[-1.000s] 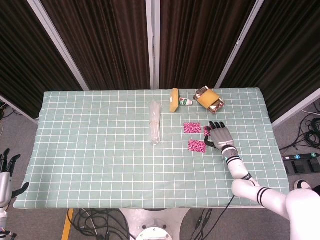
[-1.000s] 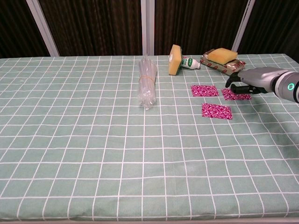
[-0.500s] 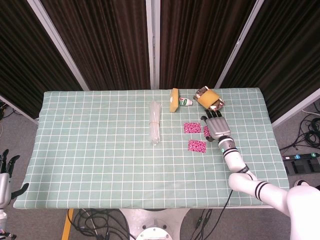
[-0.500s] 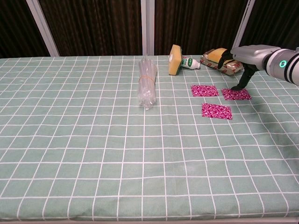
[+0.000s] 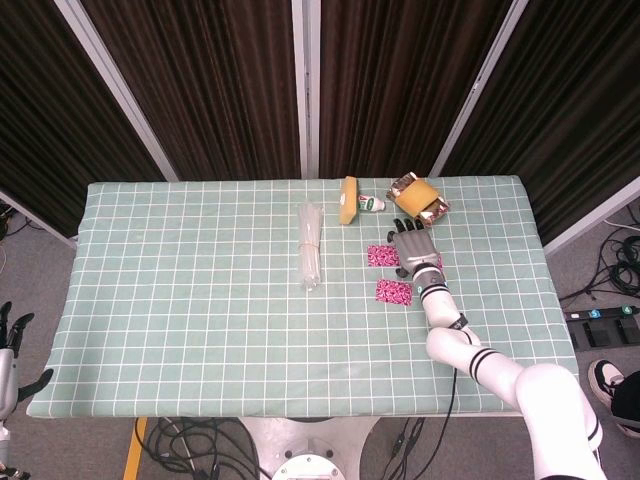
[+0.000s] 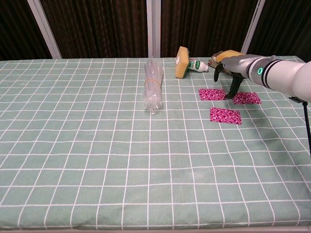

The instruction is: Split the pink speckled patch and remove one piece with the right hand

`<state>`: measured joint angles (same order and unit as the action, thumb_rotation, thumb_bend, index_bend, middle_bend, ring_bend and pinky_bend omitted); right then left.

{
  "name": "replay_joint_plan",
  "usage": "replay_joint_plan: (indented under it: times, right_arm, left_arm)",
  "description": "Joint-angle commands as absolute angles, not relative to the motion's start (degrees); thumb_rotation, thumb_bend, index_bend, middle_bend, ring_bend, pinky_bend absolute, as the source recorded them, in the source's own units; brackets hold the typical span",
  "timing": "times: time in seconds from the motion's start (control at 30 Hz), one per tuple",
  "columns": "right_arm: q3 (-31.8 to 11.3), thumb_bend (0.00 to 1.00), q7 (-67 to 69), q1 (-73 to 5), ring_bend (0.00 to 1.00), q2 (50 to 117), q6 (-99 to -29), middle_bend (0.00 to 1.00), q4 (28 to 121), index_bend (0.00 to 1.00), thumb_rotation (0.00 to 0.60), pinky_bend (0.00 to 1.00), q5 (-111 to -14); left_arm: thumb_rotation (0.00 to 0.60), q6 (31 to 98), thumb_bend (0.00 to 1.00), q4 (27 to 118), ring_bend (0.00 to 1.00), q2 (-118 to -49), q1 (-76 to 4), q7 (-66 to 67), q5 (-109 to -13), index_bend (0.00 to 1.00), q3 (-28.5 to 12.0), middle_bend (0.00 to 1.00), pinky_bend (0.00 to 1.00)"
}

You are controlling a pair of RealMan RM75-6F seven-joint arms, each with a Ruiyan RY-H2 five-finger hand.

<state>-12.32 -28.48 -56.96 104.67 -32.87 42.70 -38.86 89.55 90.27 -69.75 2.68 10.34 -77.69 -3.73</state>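
Observation:
Three pink speckled patches lie flat and apart on the green checked cloth: a far one (image 6: 212, 94), a right one (image 6: 246, 98) and a near one (image 6: 225, 115). In the head view they show as the far patch (image 5: 381, 256) and the near patch (image 5: 394, 292), with the right patch mostly under the hand. My right hand (image 6: 227, 73) (image 5: 415, 248) hangs over the gap between the far and right patches, its fingers pointing down to the cloth and holding nothing. My left hand (image 5: 10, 345) hangs off the table's left front corner with its fingers apart.
A bundle of clear plastic sticks (image 6: 153, 90) lies left of the patches. Behind them stand an upright yellow sponge (image 6: 182, 62), a small white bottle (image 6: 198, 65), and a second sponge on a snack packet (image 5: 420, 196) just beyond my right hand.
My right hand has swung left, from beside the right patch's outer edge, across it, to the gap between the far and right patches. The patches have not moved.

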Motion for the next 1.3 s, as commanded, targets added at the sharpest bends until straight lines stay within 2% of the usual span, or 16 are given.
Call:
replay_joint_plan:
  times: [0.03,0.37,0.67,1.3]
  right_arm:
    - [-13.0,0.13,-28.8,-58.2,0.0,107.4,-31.6,0.05,38.9,0.29,0.598,0.0,-37.7]
    - [-14.5,0.13,-28.8,-60.5,0.0,113.4,-27.3,0.05,28.7,0.29,0.6,0.0,-37.6]
    - [-15.9,0.13,-27.9,-61.2,0.0,116.3,-25.1,0.05,22.9,0.29,0.599,0.0,-39.2]
    - [-18.6,0.15,-26.0,-61.2,0.0,118.7,-23.1,0.08,17.9,0.41,0.6,0.0,-43.7]
  left_arm:
    - [0.6,89.6,0.2,90.2,0.09,-69.7,2.8,10.3,-77.6,0.22,-3.7,0.09,0.13]
    - [0.6,89.6,0.2,90.1,0.09,-69.5,3.2,10.1,-77.0,0.22,-3.7,0.09,0.13]
    - [0.6,89.4,0.2,90.0,0.09,-69.5,3.2,10.1,-76.9,0.22,-3.8,0.09,0.13]
    - [0.6,89.3,0.2,89.8,0.09,-69.5,3.4,9.3,-77.3,0.22,-3.6,0.09,0.13]
